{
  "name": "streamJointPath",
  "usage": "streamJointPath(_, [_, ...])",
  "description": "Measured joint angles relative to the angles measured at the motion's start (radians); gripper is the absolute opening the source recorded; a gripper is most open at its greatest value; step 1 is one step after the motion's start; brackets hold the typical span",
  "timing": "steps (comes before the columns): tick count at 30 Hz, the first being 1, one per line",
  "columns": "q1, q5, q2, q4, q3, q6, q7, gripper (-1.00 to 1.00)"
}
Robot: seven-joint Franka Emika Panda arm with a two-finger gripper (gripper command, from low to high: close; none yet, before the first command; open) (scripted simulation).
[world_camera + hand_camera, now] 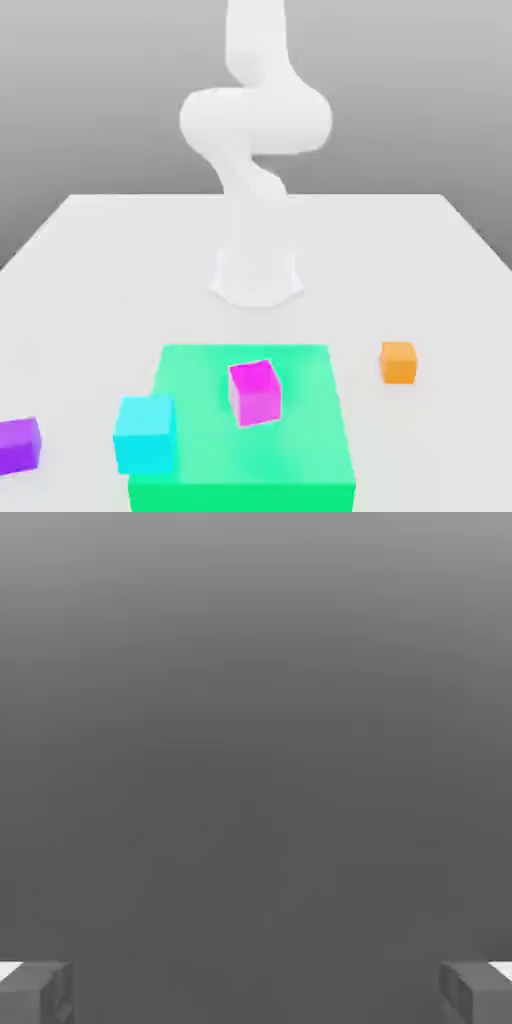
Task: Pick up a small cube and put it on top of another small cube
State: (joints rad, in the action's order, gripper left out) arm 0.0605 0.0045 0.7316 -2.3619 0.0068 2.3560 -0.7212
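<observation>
The pincer (256,994) stood wide open, empty, its fingers cut off by the hand view's edge; in the exterior view the arm (256,120) ran out of frame, the purple cube (18,446) was cropped, and the magenta cube (256,393) sat on the green block (250,460)

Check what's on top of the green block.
The magenta cube rests on the green block. What lies under either is covered.
</observation>
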Motion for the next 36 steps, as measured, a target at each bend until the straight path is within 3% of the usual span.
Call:
streamJointPath(12, [0.338,0.026,-0.406,-0.343,0.052,0.320,0.458,0.00])
streamJointPath(18, [0.493,0.017,-0.667,-0.531,0.129,0.516,0.707,0.00])
streamJointPath(20, [0.525,-0.026,-0.751,-0.545,0.130,0.580,0.709,0.00])
streamJointPath(26, [0.614,-0.112,-0.972,-0.512,0.010,0.758,0.656,0.00])
streamJointPath(27, [0.624,-0.113,-0.995,-0.508,-0.001,0.777,0.654,-1.00])
streamJointPath(36, [0.603,-0.107,-0.940,-0.518,0.022,0.731,0.659,-1.00])
